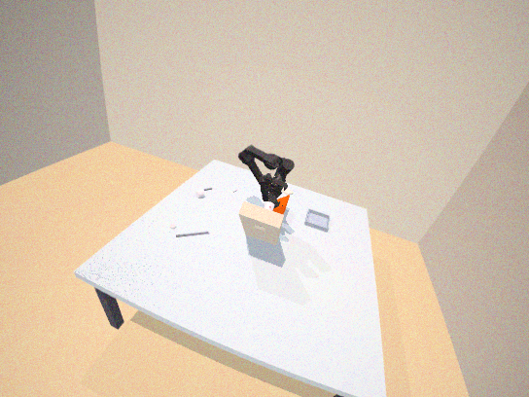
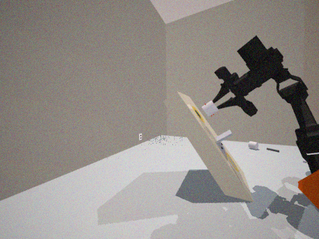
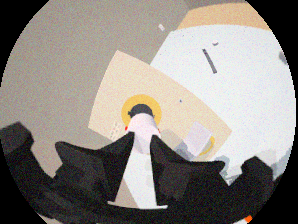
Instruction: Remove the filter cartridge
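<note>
The white filter cartridge (image 2: pixel 210 108) (image 3: pixel 143 128) with small red marks is out of the service panel (image 1: pixel 260 221) (image 2: pixel 202 140) (image 3: pixel 112 95). My gripper (image 2: pixel 216 105) (image 3: pixel 143 135) is shut on it at its slotted end and holds it a short way off the panel's sloping face. The dark round socket (image 3: pixel 140 110) inside a yellow ring shows behind the cartridge in the wrist view. The grey tray (image 1: pixel 317 220) lies on the table to the right of the panel in the top view. The slots are hidden by the fingertips.
A pale handle-like block (image 2: pixel 224 136) (image 3: pixel 198 138) sticks out of the panel's face below the socket. An orange block (image 1: pixel 282 204) (image 2: pixel 311 187) stands beside the arm. A dark bar (image 1: pixel 193 234) (image 3: pixel 209 61) and a white cylinder (image 1: pixel 200 195) (image 2: pixel 253 145) lie on the table.
</note>
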You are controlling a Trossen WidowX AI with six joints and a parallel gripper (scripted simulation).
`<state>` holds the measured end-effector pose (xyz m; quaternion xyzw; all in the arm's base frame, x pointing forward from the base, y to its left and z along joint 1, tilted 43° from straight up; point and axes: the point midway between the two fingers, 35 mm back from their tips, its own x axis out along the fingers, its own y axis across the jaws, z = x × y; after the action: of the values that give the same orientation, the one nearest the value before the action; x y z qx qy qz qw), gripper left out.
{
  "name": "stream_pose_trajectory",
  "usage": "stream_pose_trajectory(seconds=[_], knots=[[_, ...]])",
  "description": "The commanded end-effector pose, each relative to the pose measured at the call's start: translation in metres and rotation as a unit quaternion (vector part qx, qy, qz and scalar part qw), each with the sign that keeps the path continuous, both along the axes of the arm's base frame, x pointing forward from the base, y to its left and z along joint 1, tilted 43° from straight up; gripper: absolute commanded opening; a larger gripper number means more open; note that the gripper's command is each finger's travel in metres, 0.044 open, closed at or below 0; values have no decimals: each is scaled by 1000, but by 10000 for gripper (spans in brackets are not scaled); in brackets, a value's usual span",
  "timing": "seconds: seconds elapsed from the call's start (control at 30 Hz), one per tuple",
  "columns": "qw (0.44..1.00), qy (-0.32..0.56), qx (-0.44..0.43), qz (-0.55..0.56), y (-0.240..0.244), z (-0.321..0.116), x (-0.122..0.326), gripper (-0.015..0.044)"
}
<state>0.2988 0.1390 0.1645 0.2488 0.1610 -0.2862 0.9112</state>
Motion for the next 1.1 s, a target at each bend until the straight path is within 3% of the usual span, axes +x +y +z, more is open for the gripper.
stream_pose_trajectory(seconds=[0.0,0.93,1.07], knots=[[1000,-10,7,-2,2,7,0,0],[1000,-9,7,-2,-42,-44,-39,0],[1000,-4,4,0,-39,-42,-36,105]])
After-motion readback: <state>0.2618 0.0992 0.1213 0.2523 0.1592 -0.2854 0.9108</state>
